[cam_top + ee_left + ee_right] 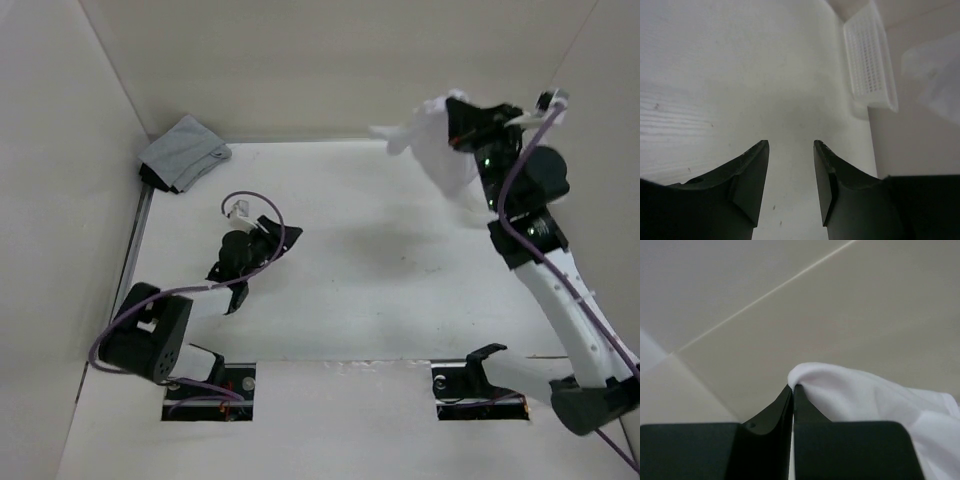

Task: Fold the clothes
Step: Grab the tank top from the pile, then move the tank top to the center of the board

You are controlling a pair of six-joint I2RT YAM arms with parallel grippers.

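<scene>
White mesh basket (pixel 867 60) stood against the wall at the table's (pixel 360 290) edge, caught by the left wrist camera; its inside could not be made out. Clothes (pixel 437 145) hung bunched in the air near the far right corner, lifted off the table, one fold pinched tight in the right gripper (pixel 458 118). Left gripper (pixel 280 235) sat low over the mid-left, jaws apart. Grey garment (pixel 183 152) lay folded in the far left corner, well apart from both arms
</scene>
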